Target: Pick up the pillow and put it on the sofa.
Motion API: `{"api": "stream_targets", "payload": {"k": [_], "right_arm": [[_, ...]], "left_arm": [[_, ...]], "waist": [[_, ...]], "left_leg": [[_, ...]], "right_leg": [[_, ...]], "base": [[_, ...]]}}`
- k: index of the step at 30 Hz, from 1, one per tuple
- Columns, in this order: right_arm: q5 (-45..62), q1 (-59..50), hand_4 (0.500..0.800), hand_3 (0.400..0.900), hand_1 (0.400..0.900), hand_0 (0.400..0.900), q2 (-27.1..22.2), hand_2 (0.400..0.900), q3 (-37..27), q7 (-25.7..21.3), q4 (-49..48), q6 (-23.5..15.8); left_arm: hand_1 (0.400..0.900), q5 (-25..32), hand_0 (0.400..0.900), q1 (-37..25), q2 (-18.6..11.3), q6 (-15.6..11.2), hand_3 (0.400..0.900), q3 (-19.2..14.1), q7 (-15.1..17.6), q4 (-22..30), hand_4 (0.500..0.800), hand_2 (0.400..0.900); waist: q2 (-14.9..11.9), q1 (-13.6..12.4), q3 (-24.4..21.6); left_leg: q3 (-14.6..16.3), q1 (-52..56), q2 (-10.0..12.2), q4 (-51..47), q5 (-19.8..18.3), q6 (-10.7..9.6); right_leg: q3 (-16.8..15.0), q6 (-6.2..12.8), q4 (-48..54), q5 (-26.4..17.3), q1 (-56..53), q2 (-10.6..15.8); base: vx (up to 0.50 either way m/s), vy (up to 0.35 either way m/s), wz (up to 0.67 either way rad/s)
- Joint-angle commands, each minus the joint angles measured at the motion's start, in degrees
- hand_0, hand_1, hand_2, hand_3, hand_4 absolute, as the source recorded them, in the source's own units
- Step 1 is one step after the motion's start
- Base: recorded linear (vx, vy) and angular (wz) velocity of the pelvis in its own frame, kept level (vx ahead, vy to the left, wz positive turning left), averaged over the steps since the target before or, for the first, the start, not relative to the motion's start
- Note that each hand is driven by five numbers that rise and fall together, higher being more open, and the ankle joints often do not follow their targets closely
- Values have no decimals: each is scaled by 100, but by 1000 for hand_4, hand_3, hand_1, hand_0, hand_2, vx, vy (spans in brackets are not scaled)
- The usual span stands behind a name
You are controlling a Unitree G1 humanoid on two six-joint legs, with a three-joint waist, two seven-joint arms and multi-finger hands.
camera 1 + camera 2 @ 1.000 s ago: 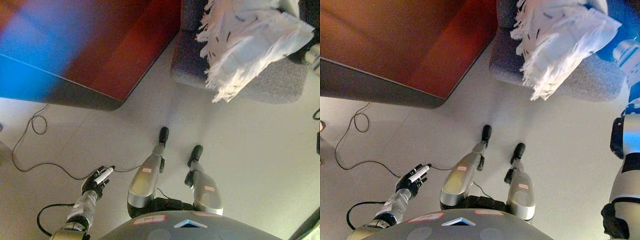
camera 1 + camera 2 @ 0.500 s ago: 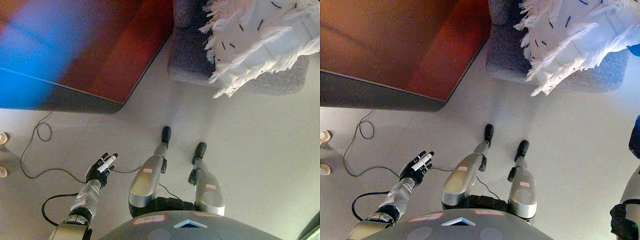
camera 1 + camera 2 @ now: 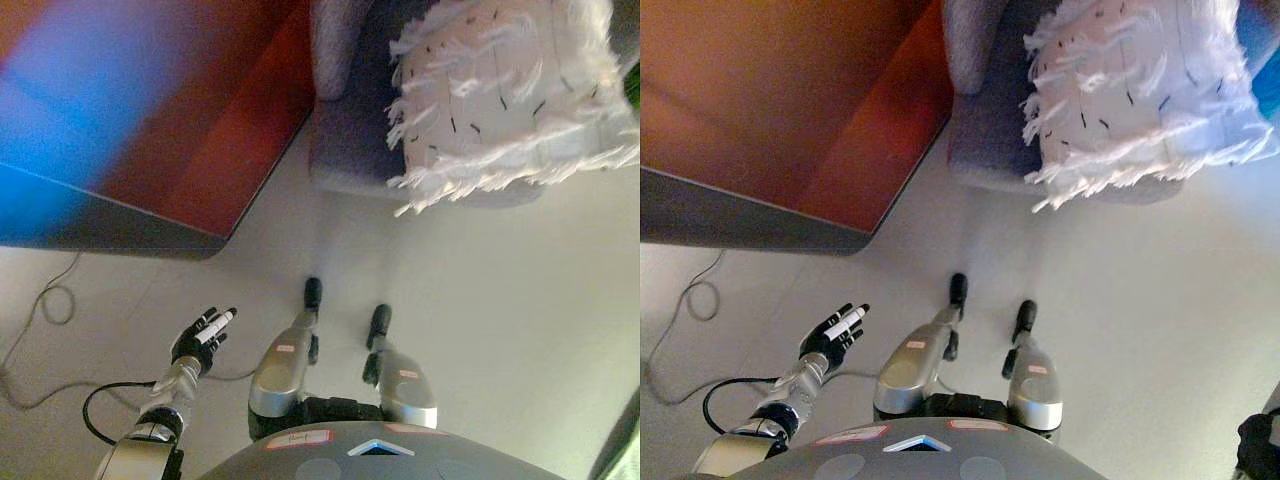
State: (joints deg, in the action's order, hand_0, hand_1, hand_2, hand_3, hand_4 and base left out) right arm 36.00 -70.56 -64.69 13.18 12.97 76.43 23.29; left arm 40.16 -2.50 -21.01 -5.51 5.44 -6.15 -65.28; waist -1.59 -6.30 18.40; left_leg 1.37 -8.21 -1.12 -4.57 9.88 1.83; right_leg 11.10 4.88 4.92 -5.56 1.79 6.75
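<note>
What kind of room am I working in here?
Probably a living room or lounge: a grey upholstered sofa with a white fringed pillow over its seat, a reddish-brown wooden table beside it, and a pale smooth floor.

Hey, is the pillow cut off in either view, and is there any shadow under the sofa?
Left eye view: the pillow runs off the top edge; a faint soft shadow lies on the floor along the sofa front. Right eye view: the pillow is cut at the top too.
</note>
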Motion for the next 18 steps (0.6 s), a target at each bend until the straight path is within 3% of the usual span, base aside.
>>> {"api": "stream_targets", "payload": {"k": [1, 13, 18], "right_arm": [[-385, 253, 800, 900, 900, 900, -921, 900, 448, 178, -404, -315], [-769, 577, 800, 900, 900, 900, -1336, 900, 454, 683, -417, -252], [-1159, 1276, 800, 900, 900, 900, -1327, 900, 53, 1143, -402, -195]], "left_arm": [[900, -424, 900, 388, -297, 4, 900, 190, 88, -571, 800, 900], [900, -903, 900, 405, -336, 13, 900, -106, 120, -1007, 800, 900], [900, -936, 900, 307, -272, 14, 900, -161, 114, -1036, 800, 900]], "waist": [[-217, 78, -1227], [-442, 323, -1691], [-419, 449, -1753]], "left_leg": [[-109, 720, 354, -43, -730, -407], [65, 1079, 393, -43, -863, -415], [111, 1132, 391, -43, -891, -423]], "right_leg": [[42, 199, -347, 161, -64, -30], [-298, 142, -240, 200, -386, -233], [-389, 120, -268, 236, -395, -262]], "base": [[111, -20, -20], [5, 1, -14], [-55, 29, -10]]}}
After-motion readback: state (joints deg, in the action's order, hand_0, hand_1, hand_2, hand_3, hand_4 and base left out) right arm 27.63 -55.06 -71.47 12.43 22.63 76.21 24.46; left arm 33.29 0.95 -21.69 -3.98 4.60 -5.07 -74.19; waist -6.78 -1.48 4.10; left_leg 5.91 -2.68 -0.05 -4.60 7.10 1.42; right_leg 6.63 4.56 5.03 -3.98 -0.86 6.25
